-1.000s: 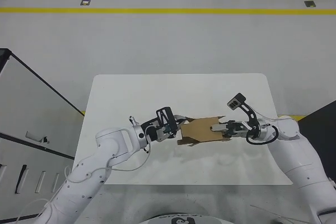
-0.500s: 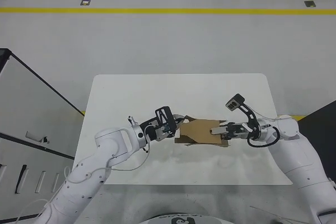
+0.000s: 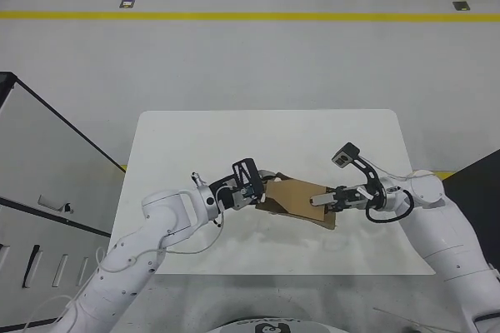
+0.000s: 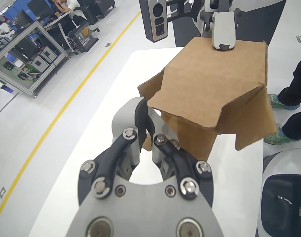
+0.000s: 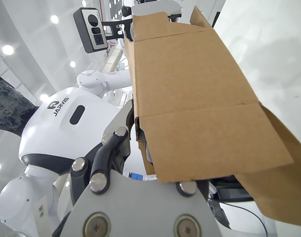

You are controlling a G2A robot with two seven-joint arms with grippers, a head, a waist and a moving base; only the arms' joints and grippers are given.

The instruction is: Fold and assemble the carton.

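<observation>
Table (image 3: 192, 141): the carton (image 3: 296, 198) is at its centre, a half-open sleeve, tilted, spanning both arms. Left gripper (image 4: 147, 118) is clenched on a flap corner at the carton's 9 o'clock end. Right gripper (image 3: 321, 201) is clamped on the 3 o'clock edge. I read this as squaring the sleeve, so I'd hold the left end still and swing the right end round, turning the carton. Loose flaps (image 4: 251, 124) at the left end could snag.

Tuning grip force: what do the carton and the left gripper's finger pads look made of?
Carton: brown corrugated cardboard, matte, unprinted where visible. Rough fluted cut edges and creased fold lines show it. Left gripper pads: black, matte, likely rubber or soft plastic on white finger shells, but the look leaves it open.
</observation>
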